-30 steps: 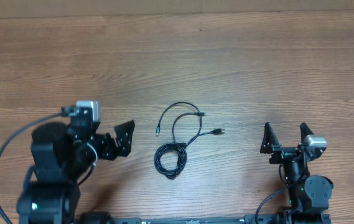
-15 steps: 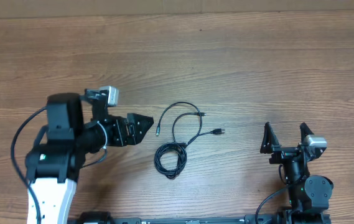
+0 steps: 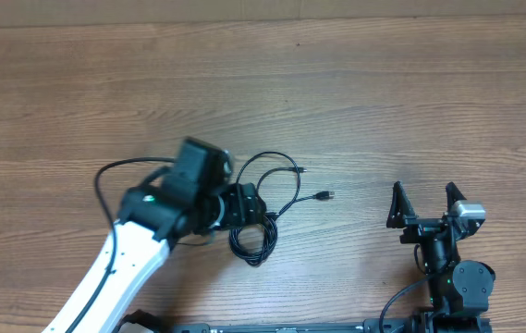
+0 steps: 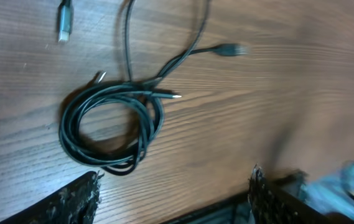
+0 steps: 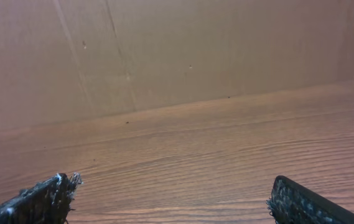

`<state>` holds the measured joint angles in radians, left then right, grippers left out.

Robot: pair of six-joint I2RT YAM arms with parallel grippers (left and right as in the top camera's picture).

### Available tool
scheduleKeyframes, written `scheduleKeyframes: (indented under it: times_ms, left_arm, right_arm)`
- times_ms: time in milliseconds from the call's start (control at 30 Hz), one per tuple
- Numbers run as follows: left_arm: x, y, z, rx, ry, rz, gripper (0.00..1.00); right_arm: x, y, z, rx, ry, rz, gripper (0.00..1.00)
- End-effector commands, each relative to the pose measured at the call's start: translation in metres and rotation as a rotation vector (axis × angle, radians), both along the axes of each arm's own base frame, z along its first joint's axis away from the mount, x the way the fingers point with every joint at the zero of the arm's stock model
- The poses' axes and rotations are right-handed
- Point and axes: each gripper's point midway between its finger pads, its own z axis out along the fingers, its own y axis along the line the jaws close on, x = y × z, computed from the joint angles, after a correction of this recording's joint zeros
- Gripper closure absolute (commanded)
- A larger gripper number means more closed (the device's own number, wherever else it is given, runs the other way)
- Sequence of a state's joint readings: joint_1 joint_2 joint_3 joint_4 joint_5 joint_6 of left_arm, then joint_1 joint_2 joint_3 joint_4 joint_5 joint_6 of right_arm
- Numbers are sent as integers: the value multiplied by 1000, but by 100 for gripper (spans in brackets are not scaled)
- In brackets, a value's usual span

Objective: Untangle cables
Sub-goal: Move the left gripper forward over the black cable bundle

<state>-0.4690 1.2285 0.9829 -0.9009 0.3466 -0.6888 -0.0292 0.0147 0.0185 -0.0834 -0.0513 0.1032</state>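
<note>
**Left gripper open at the cable coil, right gripper open and well away**

The cables [image 3: 235, 242] [image 4: 153, 118] lie on the wooden table [image 3: 383, 92], and most of their length is wound into one tight coil of several turns. Take that coil as your reference.

From the coil, loose strands run out on the side away from the robot base. They form an open loop and end in small plugs lying apart from one another. In the overhead view you see one plug [image 3: 301, 171] at the end of the loop and another [image 3: 327, 195] off to its right. In the left wrist view a silvery plug [image 4: 63, 28] lies far from the coil, a blurred dark plug [image 4: 229, 50] lies off to the other side, and a thin metal tip [image 4: 173, 96] pokes out right at the coil's edge. The strands cross each other where they leave the coil.

Your left gripper [image 3: 249, 205] [image 4: 173, 186] is at the coil, overlapping its edge when seen from above. Its jaws stand apart, with one finger [image 4: 80, 199] just short of the coil and the other [image 4: 270, 199] further to the side. No cord lies between them. You cannot tell from these views whether a finger touches a cord.

Your right gripper [image 3: 422, 199] [image 5: 173, 182] sits well apart from the coil, near the robot base. Its jaws are spread wide with only bare table between the fingers [image 5: 40, 199]. Its wrist camera faces a cardboard wall [image 5: 164, 50] at the table's edge, and no cable is in its view.
</note>
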Motion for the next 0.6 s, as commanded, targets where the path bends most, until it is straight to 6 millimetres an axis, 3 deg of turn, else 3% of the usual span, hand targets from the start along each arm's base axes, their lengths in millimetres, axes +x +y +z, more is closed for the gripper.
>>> scheduleKeyframes:
  times_ms: [0, 167, 300, 567]
  left_arm:
    - [12, 1, -15, 116, -7, 85, 23]
    - [4, -26, -50, 218, 18, -12, 23]
    - [2, -25, -80, 326, 72, 64, 25]
    - [10, -52, -118, 311, 95, 24, 29]
  right_arm:
    - [0, -1, -2, -7, -4, -5, 0]
    - [0, -1, -2, -7, -4, -5, 0]
    - [0, -1, -2, -7, -4, -4, 0]
    - [0, -1, -2, -8, -4, -5, 0]
